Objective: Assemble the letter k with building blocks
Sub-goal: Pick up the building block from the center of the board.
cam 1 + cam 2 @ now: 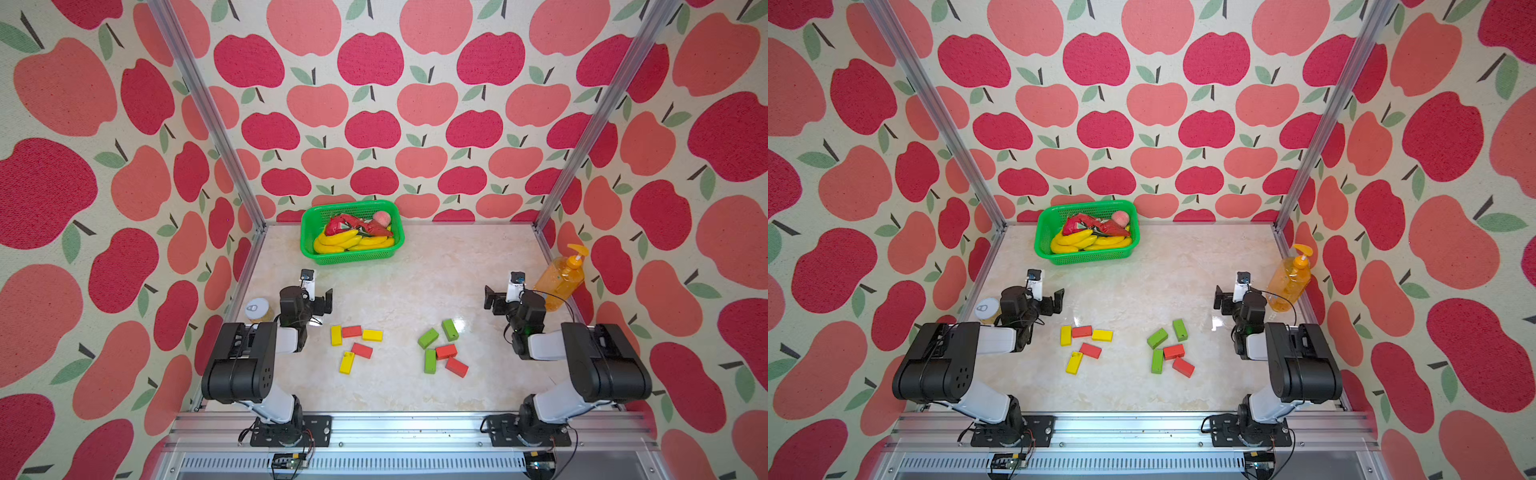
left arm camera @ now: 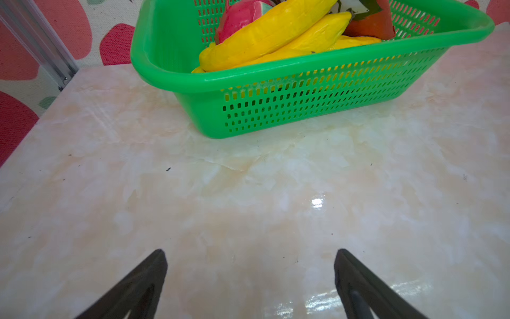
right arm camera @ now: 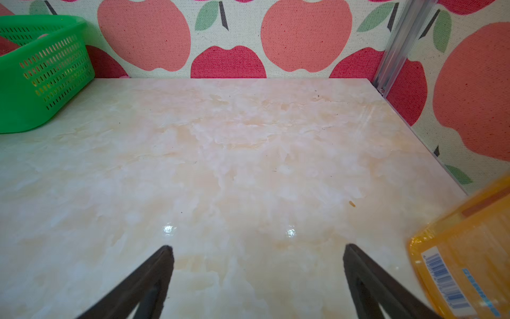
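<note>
**Ana:** Where do the building blocks lie?

**Ben:** In two loose clusters on the near half of the table. Three yellow and two red sit by the left arm, three green and two red by the right. No letter shape is laid out, so the task looks unstarted.

**Ana:** And the grippers?

**Ben:** The left gripper has its jaws spread wide with nothing between them. It hangs over bare table, farther back than its cluster. The right gripper is just as wide and empty, close beside the orange soap bottle.

**Ana:** So the step in hand is a first pick?

**Ben:** Probably. Both grippers sit beyond the blocks, so each arm would have to draw back toward the near edge. The far green block seems clear of its neighbours, which makes it a fair first grasp. The wrist should turn to match the block's slant, close across its narrow width and come straight down. The open gap between the clusters suits the build. The right arm should swing clear of the bottle.
</note>
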Controlling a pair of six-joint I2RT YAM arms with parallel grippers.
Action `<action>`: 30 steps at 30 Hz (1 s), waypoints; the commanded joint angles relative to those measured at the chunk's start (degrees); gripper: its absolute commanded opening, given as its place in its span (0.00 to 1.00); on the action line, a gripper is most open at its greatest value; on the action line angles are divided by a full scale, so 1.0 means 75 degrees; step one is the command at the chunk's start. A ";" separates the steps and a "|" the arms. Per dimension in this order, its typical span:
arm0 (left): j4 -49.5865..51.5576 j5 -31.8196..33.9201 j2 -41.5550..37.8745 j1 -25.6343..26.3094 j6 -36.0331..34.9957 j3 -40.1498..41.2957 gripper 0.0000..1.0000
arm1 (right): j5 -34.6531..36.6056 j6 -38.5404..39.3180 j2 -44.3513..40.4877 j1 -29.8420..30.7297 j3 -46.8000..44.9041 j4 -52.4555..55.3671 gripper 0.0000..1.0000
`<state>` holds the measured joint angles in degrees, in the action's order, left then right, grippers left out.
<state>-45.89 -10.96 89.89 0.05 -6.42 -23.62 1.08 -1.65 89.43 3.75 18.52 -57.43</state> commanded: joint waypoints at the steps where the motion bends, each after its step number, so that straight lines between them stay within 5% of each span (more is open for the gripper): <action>1: 0.0020 0.0044 -0.0029 0.0030 0.0008 -0.0129 0.98 | 0.0123 0.0075 -0.0099 0.0074 -0.0053 -0.0178 0.99; 30: -0.0051 -0.0637 -0.0055 -0.0113 -0.0080 -0.0068 0.98 | -0.0150 0.0000 -0.0089 -0.0047 0.0055 0.0024 0.99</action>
<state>-45.89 -12.86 89.89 -0.56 -6.42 -23.62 0.75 -1.67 89.43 3.64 18.52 -57.41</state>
